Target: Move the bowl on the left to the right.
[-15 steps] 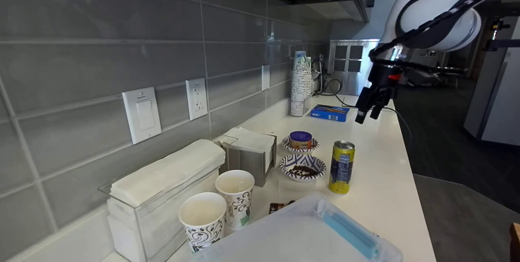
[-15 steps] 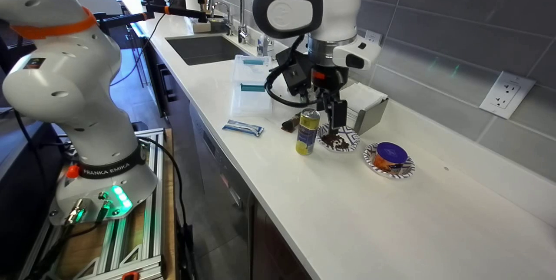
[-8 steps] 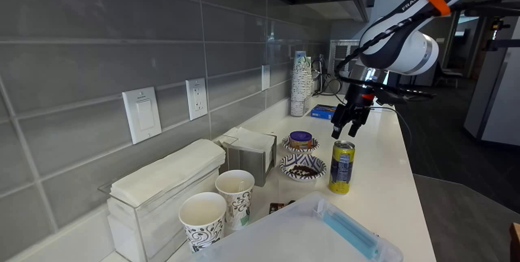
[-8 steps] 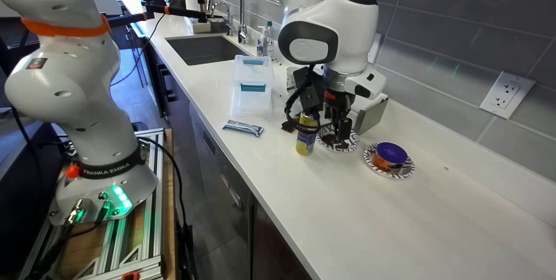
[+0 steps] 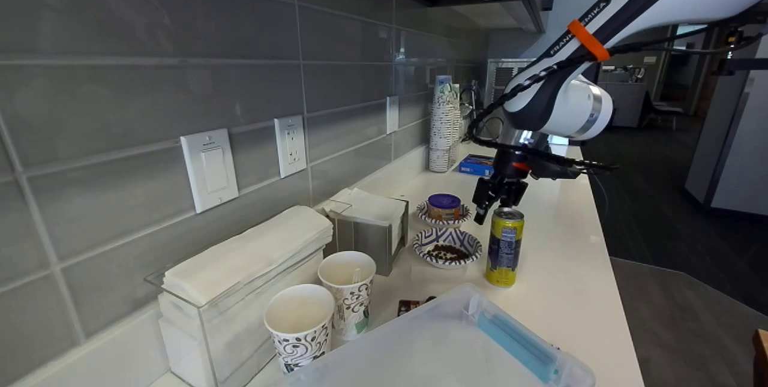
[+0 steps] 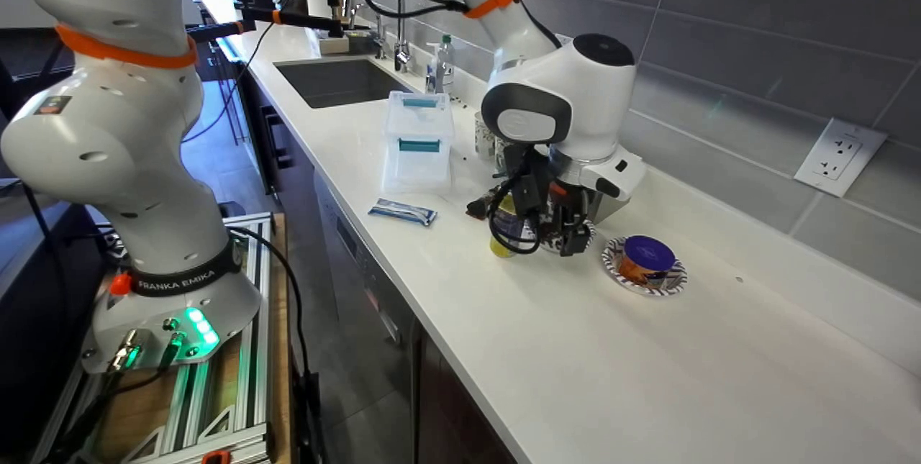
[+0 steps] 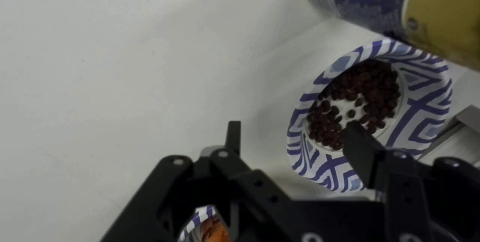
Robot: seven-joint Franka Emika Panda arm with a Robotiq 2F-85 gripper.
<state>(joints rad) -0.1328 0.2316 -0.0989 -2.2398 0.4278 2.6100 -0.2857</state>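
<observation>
The striped bowl (image 5: 447, 236) with dark pellets in it stands on the counter beside the yellow can. In the wrist view the bowl (image 7: 422, 103) lies right of centre. In an exterior view it is mostly hidden behind my gripper (image 6: 564, 237). My gripper (image 7: 294, 131) is open and empty, its jaws wide apart. In the wrist view one finger (image 7: 362, 148) overlaps the bowl's near wall and pellets, and the other finger (image 7: 234, 137) shows over bare counter outside the rim. In an exterior view the gripper (image 5: 494, 207) is behind the can, past the bowl; its exact height is unclear.
The yellow can (image 5: 505, 249) stands close beside the bowl and gripper. A second striped bowl (image 6: 619, 275) holds a purple-lidded tub (image 6: 649, 254). A napkin holder (image 5: 366, 243), paper cups (image 5: 348, 297), clear boxes (image 6: 417, 162), a blue bar (image 6: 403, 211) and the tiled wall are around.
My gripper has come down and moved closer to the bowl and can, still open. The bowl, can and second bowl have not moved.
</observation>
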